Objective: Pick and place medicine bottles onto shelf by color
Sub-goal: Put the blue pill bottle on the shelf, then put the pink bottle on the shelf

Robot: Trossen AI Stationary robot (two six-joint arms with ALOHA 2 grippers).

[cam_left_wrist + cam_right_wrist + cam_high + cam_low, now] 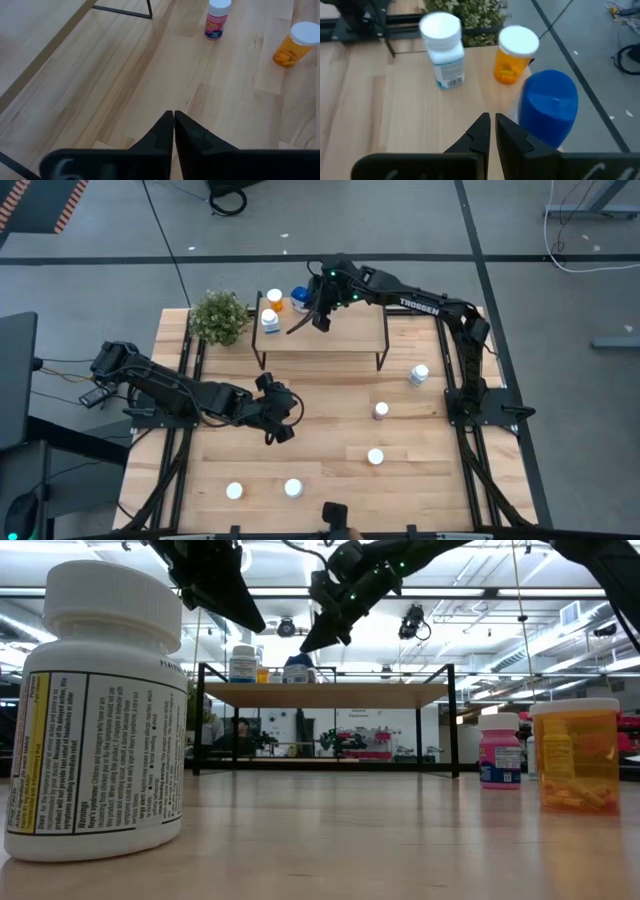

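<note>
The shelf point(330, 332) stands at the table's far side. Three medicine bottles stand on its left end: a white one point(443, 50), an orange one point(515, 52) and a wider blue-lidded one point(549, 107). My right gripper point(492, 120) is shut. It hovers over the shelf board point(325, 695), just beside the blue-lidded bottle, with nothing between its fingers. My left gripper point(173, 116) is shut and hangs above the bare table point(280, 430), left of centre. On the table stand a pink bottle point(217, 19) and an orange bottle point(295, 45).
A green potted plant point(220, 315) stands at the shelf's left end. More bottles are spread over the table: one at the right point(418, 374) and two near the front edge point(293, 488) point(234, 491). The shelf's right half is bare board.
</note>
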